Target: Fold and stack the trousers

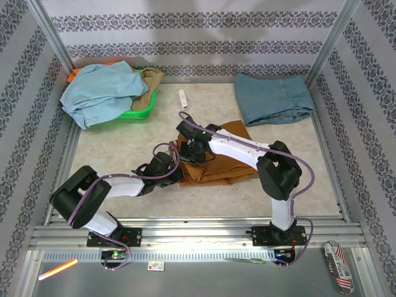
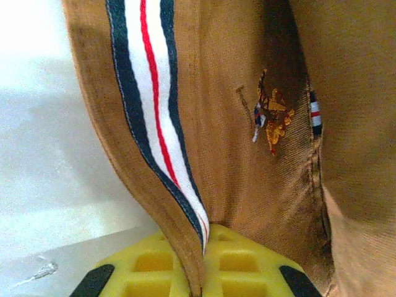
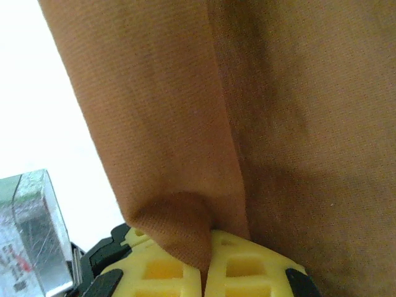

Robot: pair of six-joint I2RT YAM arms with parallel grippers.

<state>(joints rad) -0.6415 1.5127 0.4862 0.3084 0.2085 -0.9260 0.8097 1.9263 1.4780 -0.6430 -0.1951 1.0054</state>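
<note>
At the middle of the table [image 1: 111,148], the rust-brown trousers [image 1: 213,172] lie in a loose fold. The left hand [image 2: 199,275] is clamped on their striped waistband edge. The right hand [image 3: 207,266] is pinched tight on a fold of plain brown cloth.

You've got rust-brown trousers [image 1: 210,172], waistband lining [image 2: 158,111] striped white, red, navy; faded blue denim [image 1: 272,99] at table's [image 1: 117,148] far-right corner; green basket [image 1: 141,112] far-left.
</note>
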